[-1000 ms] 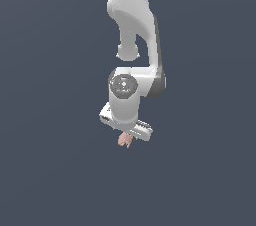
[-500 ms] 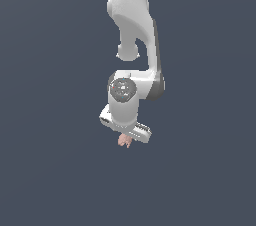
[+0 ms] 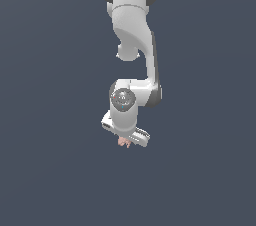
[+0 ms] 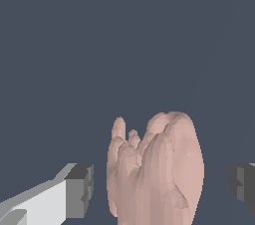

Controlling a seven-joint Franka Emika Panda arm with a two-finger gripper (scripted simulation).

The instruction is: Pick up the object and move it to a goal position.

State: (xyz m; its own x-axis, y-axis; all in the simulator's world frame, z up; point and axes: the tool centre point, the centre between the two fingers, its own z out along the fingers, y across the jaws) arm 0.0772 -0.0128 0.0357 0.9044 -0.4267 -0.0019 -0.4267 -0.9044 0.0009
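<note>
Compared with the pictures from a second and half a second ago, the exterior view records a visible change: the white arm (image 3: 131, 45) hangs with its round wrist joint lower against the plain dark grey-blue background, and the object (image 3: 124, 143) shows at the same place directly under the gripper (image 3: 126, 141). If the object has shifted, the amount is too slight to state.

Orientation of the object: in the wrist view its long axis runs away from the camera, along the line of the fingers, and its narrower knobbed ends point outward, away from the wrist. In the exterior view it protrudes downward from the gripper's underside, only its lower tip visible there.

Appearance: the object (image 4: 155, 169) is a lumpy, irregular, pinkish-salmon piece with faceted surfaces. One side forms a broad rounded lobe; the other breaks into several small finger-like bumps of uneven height. In the exterior view it is far smaller than the gripper body.

State of the fingers: in the wrist view a dark grey pad (image 4: 79, 190) on a white finger stands to one side of the object and a second dark pad (image 4: 243, 183) on the other. A visible gap separates each pad from the object's sides at the level shown, so whether it is gripped cannot be told.
</note>
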